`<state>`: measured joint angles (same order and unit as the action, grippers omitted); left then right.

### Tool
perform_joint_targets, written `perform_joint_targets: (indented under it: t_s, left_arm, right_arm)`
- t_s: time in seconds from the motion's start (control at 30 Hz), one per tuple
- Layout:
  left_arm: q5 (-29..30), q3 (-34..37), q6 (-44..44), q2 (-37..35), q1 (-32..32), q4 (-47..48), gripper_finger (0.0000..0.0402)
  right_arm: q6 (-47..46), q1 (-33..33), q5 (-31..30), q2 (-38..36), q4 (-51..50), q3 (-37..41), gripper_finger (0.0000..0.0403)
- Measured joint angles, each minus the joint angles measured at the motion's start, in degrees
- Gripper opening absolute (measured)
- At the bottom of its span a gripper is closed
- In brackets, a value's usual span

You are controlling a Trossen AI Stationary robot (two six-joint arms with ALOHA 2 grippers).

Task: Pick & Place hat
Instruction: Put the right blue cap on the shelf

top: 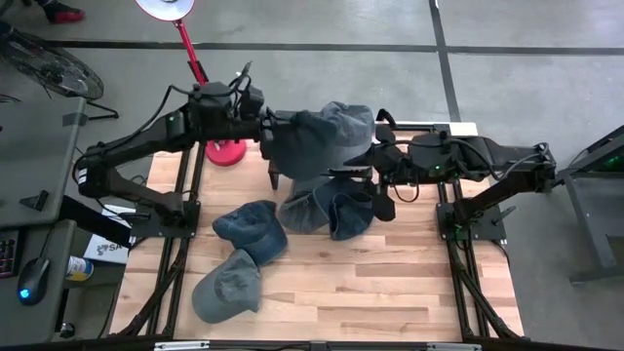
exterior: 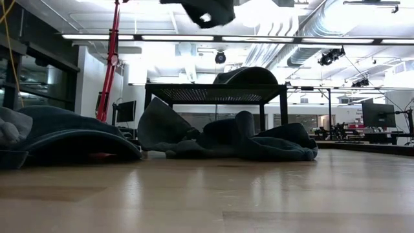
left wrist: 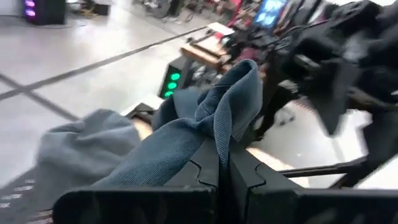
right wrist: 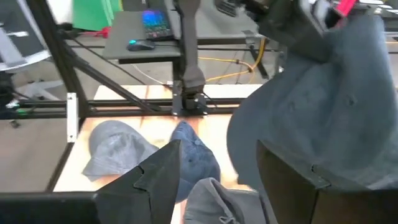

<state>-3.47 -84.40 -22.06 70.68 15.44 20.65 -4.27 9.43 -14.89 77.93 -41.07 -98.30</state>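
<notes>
Currently the left claw (left wrist: 224, 171) is clamped on a fold of the grey hat (top: 327, 136), held aloft above the tabletop (top: 390, 283); the right claw (right wrist: 217, 180) hovers spread and empty just beside it; thin fabric purchase risks slippage, dropping it onto the piled hats (top: 331, 207).

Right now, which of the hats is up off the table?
The grey-blue hat at the far edge: the left tool is shut on its cloth, holding it up. Another hat sits on the black stand; the other hats lie on the table.

left gripper (left wrist: 222, 163) pinches blue hat (left wrist: 186, 127); background seemingly blurred.
</notes>
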Motion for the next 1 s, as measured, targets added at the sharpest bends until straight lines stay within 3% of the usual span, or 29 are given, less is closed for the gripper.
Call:
perform_joint_targets:
  t_s: [0.27,0.53,0.77,1.0]
  left_arm:
    - [0.0,17.7,-7.2,-8.7,0.5,-17.0,0.0000]
    - [-6.4,34.1,-18.4,-12.9,8.9,-35.3,0.0000]
    - [-14.4,39.7,-25.4,-11.2,17.0,-44.9,0.0000]
    - [-24.4,39.7,-27.8,-8.1,24.4,-44.8,0.0000]
  right_arm:
    - [0.2,0.0,-1.2,0.0,-0.3,0.0,0.0200]
    - [0.1,-0.2,-1.7,0.0,-0.3,0.0,0.0200]
    - [-0.2,-0.5,-1.8,0.0,-0.3,0.0,0.0200]
    - [-0.2,-0.5,-3.2,0.0,-0.3,0.0,0.0200]
